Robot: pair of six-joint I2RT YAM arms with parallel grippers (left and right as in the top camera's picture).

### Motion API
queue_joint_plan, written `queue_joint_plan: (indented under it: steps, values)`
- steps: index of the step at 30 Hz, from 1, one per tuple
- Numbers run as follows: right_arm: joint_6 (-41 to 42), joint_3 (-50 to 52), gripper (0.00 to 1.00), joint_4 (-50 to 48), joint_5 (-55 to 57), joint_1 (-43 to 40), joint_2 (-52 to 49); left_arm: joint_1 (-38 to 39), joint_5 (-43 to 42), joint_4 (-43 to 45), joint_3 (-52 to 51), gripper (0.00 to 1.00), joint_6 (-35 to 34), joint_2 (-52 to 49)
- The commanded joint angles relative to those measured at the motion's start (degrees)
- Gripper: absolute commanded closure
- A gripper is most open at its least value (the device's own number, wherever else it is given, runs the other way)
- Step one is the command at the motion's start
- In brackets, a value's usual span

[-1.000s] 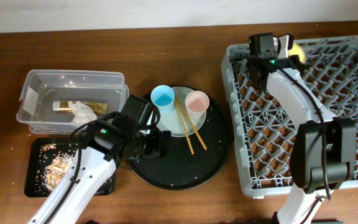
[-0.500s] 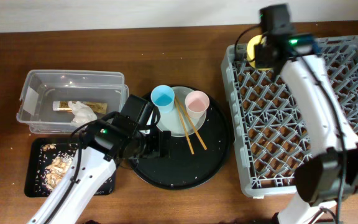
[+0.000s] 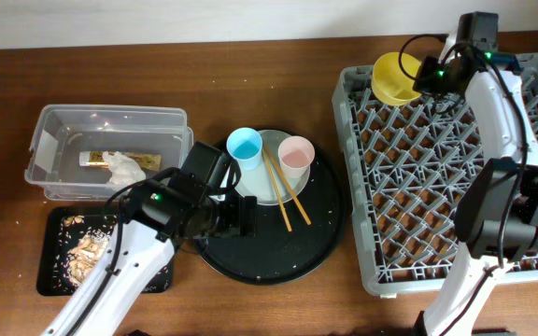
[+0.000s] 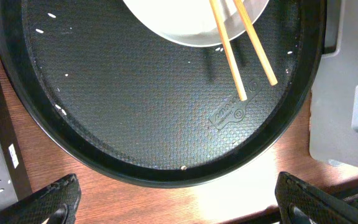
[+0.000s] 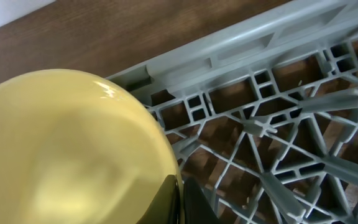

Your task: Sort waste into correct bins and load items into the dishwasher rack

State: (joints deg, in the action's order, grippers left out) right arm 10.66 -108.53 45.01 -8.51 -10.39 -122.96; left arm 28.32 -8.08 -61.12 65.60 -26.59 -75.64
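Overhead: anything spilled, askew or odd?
Yes. Bowl overhangs the rack's far corner rim, pinched at its edge by the right gripper. Chopsticks lie loose across the plate, tips over the round tray, which is speckled with pale crumbs.

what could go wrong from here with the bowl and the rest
1. The right hand pinches the yellow bowl by just its rim, at the back rim of the rack. Released here, it may tip outward onto the table.
2. The chopsticks lie loose across the white plate. Lifting the plate could roll them off.
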Motion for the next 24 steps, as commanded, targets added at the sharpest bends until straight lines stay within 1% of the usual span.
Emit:
queue_joint_plan:
  steps: [1,2,3,4,5,6,7,8,9,11,12,13,14,16,19,24]
  values:
    - [-1.86,-0.35,0.96,1.25,4.02,0.15,2.36,-0.26,0.44,-0.04,0.87,0.01,0.96,0.66]
    - [-2.80,-0.46,0.96,1.97,10.51,0.26,5.66,-0.26,0.44,-0.04,0.87,0.01,0.96,0.66]
    - [-4.94,-0.46,0.96,3.32,19.69,0.26,9.68,-0.26,0.44,-0.04,0.87,0.01,0.96,0.66]
    - [-7.69,-0.46,0.96,5.90,33.44,0.63,12.70,-0.26,0.44,-0.04,0.87,0.01,0.96,0.66]
    - [-9.86,-0.44,0.96,7.91,44.54,1.18,13.25,-0.26,0.44,-0.04,0.87,0.01,0.96,0.66]
    - [-8.50,-0.39,0.96,11.32,49.99,2.29,13.20,-0.26,0.44,-0.04,0.87,0.01,0.96,0.66]
    - [-8.50,-0.31,0.96,13.05,52.61,3.45,12.94,-0.26,0.44,-0.04,0.87,0.01,0.96,0.66]
    - [-8.92,0.94,0.96,13.33,60.46,5.86,12.85,-0.26,0.44,-0.04,0.87,0.01,0.96,0.66]
    - [-10.99,2.23,0.96,13.14,65.46,8.52,12.76,-0.26,0.44,-0.04,0.87,0.01,0.96,0.66]
    - [-14.08,3.10,0.96,13.60,69.48,12.94,11.93,-0.26,0.44,-0.04,0.87,0.00,0.96,0.66]
    - [-15.06,3.17,0.96,14.19,73.68,14.34,10.80,-0.26,0.44,-0.04,0.87,0.01,0.96,0.66]
    - [-18.67,3.17,0.96,14.14,76.74,14.49,9.18,-0.26,0.44,-0.04,0.87,0.01,0.96,0.66]
    - [-20.31,3.17,0.96,14.14,78.05,14.43,8.52,-0.26,0.44,-0.04,0.87,0.01,0.96,0.66]
    - [-26.64,3.17,0.96,13.09,79.71,14.56,5.90,-0.26,0.44,-0.04,0.87,0.01,0.96,0.66]
    - [-26.93,3.87,0.96,13.79,77.37,15.15,4.26,-0.26,0.44,-0.04,0.87,0.01,0.96,0.66]
    - [-26.91,10.23,0.96,12.74,77.33,17.66,0.92,-0.26,0.44,-0.04,0.87,0.01,0.96,0.66]
